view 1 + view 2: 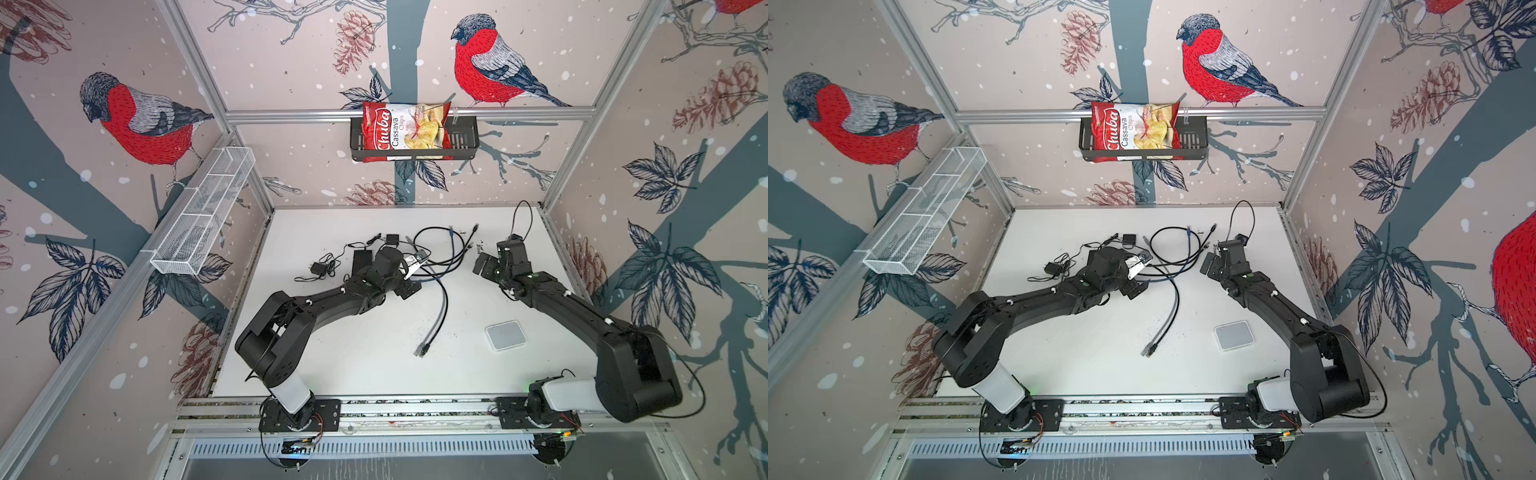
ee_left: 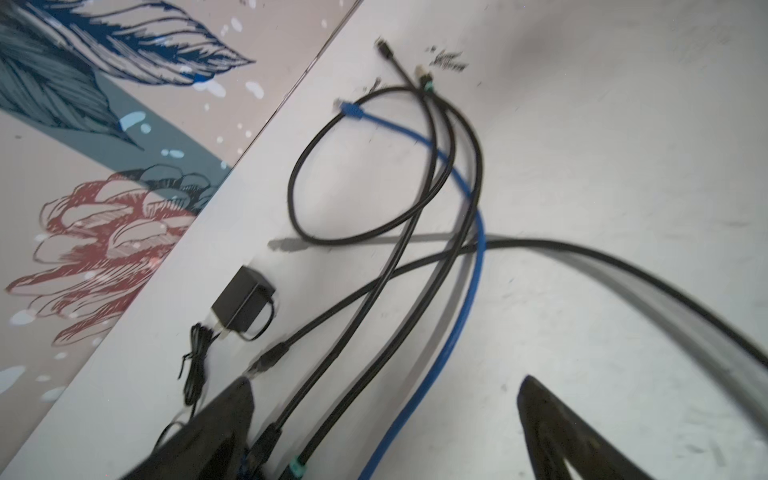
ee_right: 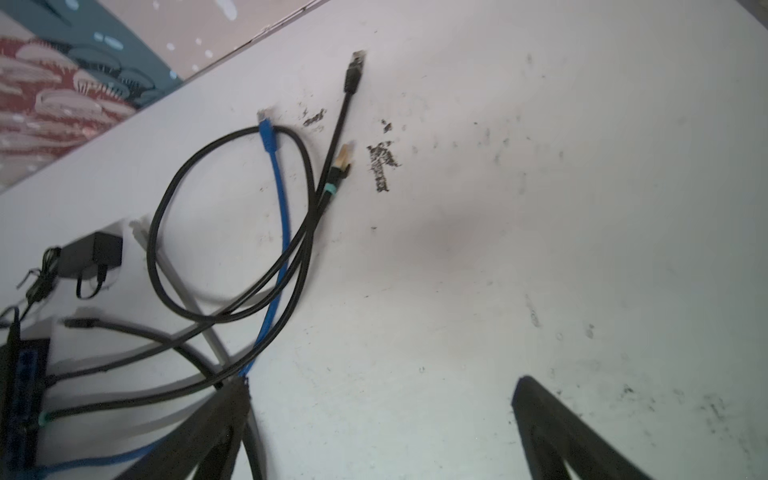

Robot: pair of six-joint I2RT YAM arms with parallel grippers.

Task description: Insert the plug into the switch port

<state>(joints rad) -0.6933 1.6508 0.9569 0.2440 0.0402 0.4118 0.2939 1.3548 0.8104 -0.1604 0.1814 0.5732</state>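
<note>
Black plug [image 2: 266, 360] on the black cable looks like the one to go in. It lies loose on the white table [image 2: 582, 145], just ahead of the L gripper [image 2: 386, 381] & close by one finger. Its long axis runs roughly along the gripper's own reach, w/ the clear tip facing back toward the jaws.

Switch [image 3: 20, 395], a black box w/ a row of ports, sits right by the L wrist & is hard to make out in the top views. A teal-banded lead & a blue one seem plugged into it.

So plug & port are close together, both on the L arm's side. R gripper [image 3: 382, 383] hangs well apart to the right, over bare table. L arm is clearly nearer; I'd judge it takes the plug.

Both sets of jaws are spread wide, nothing btwn them.

Other loose ends, the blue plug [image 3: 264, 120] & the gold-tipped plug [image 3: 344, 156], lie toward the far side.

Writing: only the red bag [image 1: 405, 129] in the far-wall basket [image 1: 467, 145] can be read, "Chuba Cassava Chips". No label is legible on the switch or the white box [image 1: 505, 336].
</note>
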